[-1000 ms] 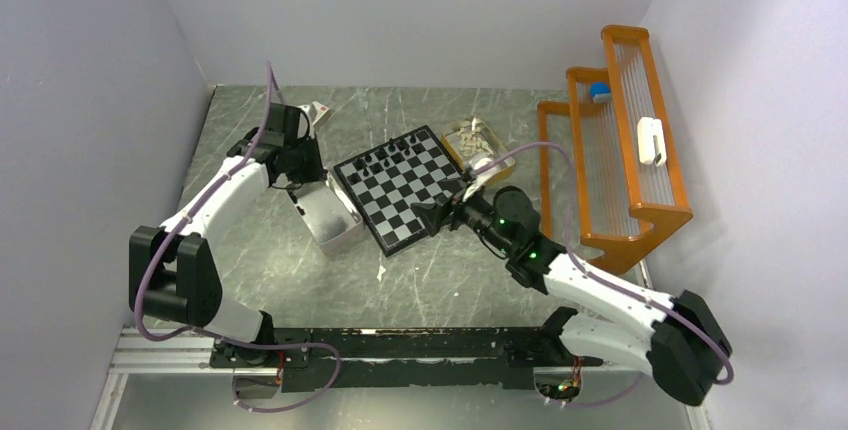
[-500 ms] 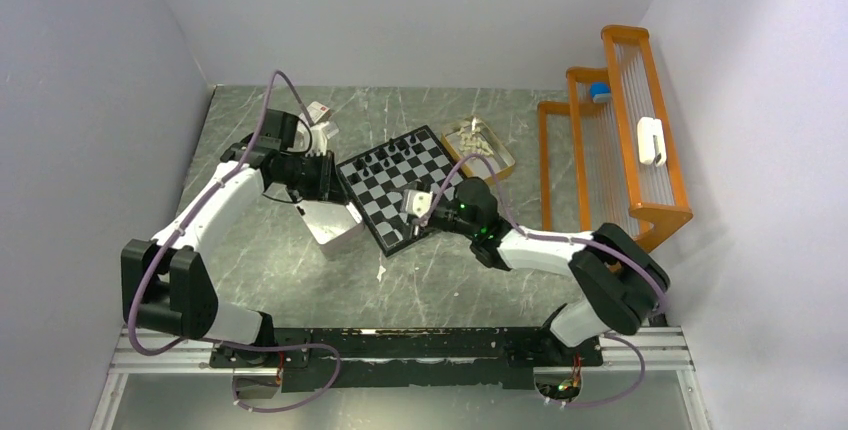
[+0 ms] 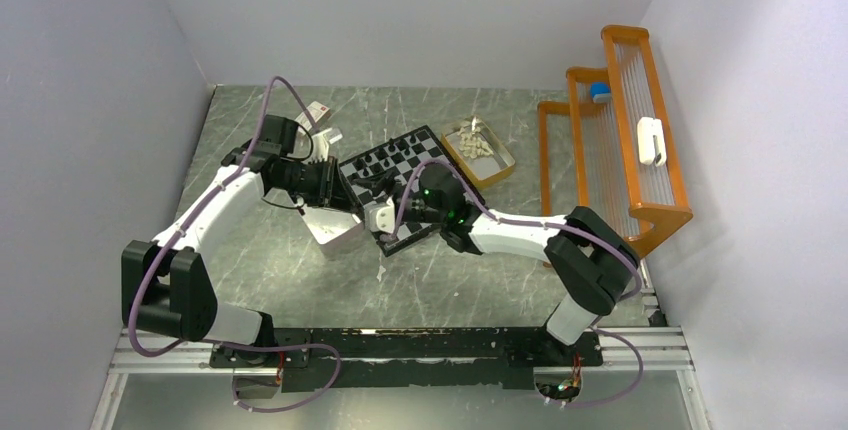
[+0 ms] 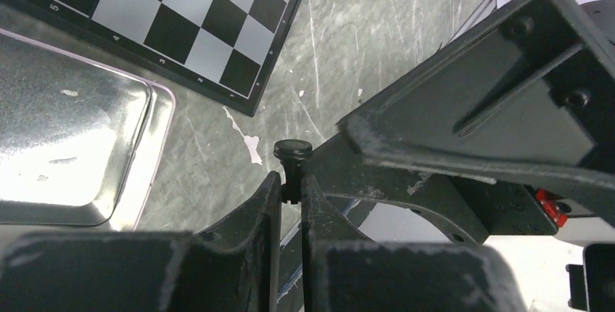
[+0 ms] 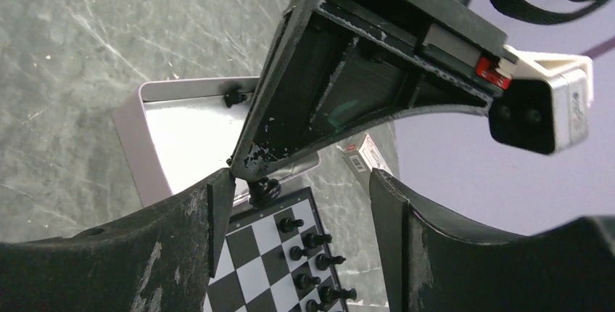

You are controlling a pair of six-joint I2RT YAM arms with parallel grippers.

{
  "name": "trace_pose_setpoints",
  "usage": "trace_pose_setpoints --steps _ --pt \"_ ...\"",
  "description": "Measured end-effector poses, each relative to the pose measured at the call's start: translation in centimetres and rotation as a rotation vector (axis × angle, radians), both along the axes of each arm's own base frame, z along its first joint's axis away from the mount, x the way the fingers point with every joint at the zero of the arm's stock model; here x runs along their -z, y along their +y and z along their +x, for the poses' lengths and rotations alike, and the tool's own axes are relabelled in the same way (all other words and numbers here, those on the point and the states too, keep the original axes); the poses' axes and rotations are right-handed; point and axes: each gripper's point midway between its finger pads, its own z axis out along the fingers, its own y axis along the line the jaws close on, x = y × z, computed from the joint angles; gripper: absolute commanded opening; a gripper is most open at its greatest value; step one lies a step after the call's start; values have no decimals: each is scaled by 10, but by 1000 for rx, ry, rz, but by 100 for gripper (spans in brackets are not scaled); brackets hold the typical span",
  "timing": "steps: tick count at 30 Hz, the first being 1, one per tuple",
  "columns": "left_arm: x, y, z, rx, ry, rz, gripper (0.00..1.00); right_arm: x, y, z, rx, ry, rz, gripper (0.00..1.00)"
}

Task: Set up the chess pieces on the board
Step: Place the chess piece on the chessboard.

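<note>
My left gripper [image 3: 352,193] is shut on a small black chess piece [image 4: 292,169], held by its stem with the round end sticking out past the tips [image 4: 290,186]. It hovers over the board's left edge, beside the metal tin. My right gripper [image 3: 368,202] is open wide [image 5: 299,185] and faces the left one. The held piece [image 5: 265,189] sits just inside its left finger, and I cannot tell if they touch. The chessboard [image 3: 432,153] carries several black pieces [image 3: 390,158] along its far edge, which also show in the right wrist view [image 5: 312,254]. Cream pieces [image 3: 478,147] lie in the tan tray.
A shiny metal tin [image 3: 335,230] lies left of the board, and one black piece [image 5: 233,97] sits in its corner. A small card box [image 3: 318,112] is at the back left. An orange rack [image 3: 620,160] stands on the right. Both arms crowd the board's left side.
My right arm has swung left across the board until its open gripper meets the left one. My left gripper has moved right from the tin to the board edge.
</note>
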Motion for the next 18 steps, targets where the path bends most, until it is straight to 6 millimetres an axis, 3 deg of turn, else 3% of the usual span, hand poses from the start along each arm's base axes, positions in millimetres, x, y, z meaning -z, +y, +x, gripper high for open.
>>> trace_pose_setpoints --steps 5,11,18 --pt "-3 -4 -3 19 6 -25 10 9 6 0 -4 -45 -78 66" --pt "-5 -7 -6 33 9 -40 9 16 10 -3 -10 -82 -144 47" --pt "-6 -7 -3 23 1 -38 11 25 8 -1 12 -58 -173 33"
